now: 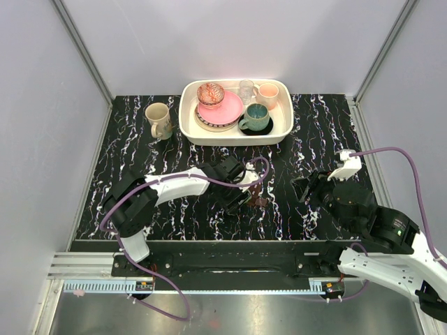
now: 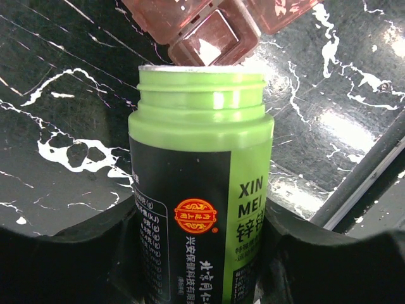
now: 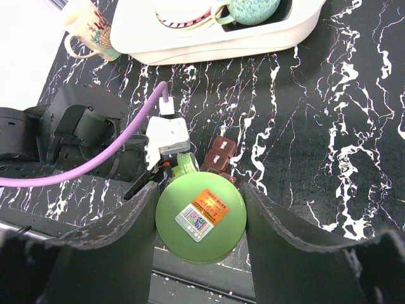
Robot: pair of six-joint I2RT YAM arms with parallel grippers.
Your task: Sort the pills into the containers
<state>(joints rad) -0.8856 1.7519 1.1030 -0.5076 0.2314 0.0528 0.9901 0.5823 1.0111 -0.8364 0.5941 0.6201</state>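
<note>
Left wrist view is showing the brown pill case (image 2: 215,41) lying on the black marbled table (image 2: 57,126), flaps hinged up. One square compartment is facing the camera; a white glare is covering its floor, so what lies in it cannot be told. The left gripper (image 2: 201,247) is clamping a green bottle (image 2: 201,190), uncapped, its open mouth pointing at that compartment and sitting just beside the case; the bottle's inside is hidden. From the right wrist, the right gripper (image 3: 200,209) is squeezing a round green lid (image 3: 209,234) between its fingers, hovering near the case. At the far side, a white tray (image 1: 188,125) is holding plates and cups, cut off in the wrist views, with a beige mug (image 1: 158,120) standing beside it.
</note>
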